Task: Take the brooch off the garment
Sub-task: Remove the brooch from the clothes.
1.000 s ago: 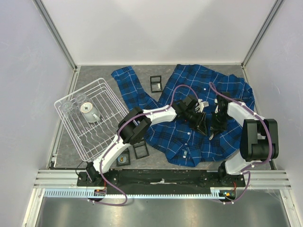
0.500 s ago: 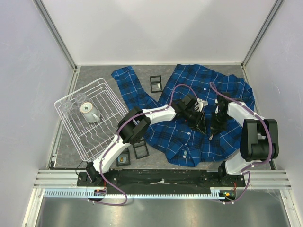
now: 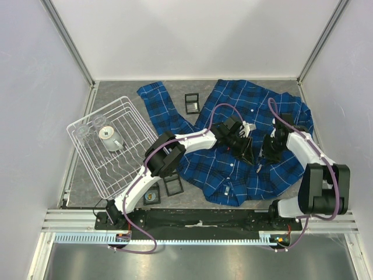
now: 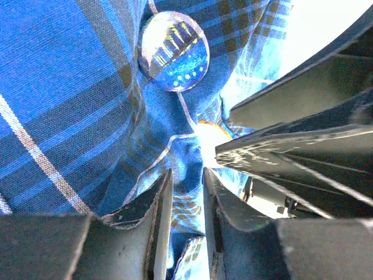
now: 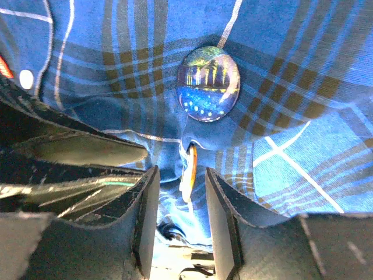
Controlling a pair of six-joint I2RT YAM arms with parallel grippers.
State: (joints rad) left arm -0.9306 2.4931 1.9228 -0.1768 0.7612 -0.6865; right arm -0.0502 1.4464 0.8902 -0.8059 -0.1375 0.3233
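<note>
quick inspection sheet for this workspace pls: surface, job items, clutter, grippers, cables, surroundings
surface: grey table, its right half mostly under the shirt
job's things: garment spread out and rumpled; brooch, a round glass dome, pinned on it, not yet removed
clutter: white wire rack on the left, holding a cup; black square frames beside the shirt
grippers: left gripper fingers apart, around a fold of the garment near the brooch; right gripper fingers apart, straddling a fold close by
cables: purple cables loop along both arms above the shirt; no snag seen
surroundings: white walls, metal rails at the near edge
</note>
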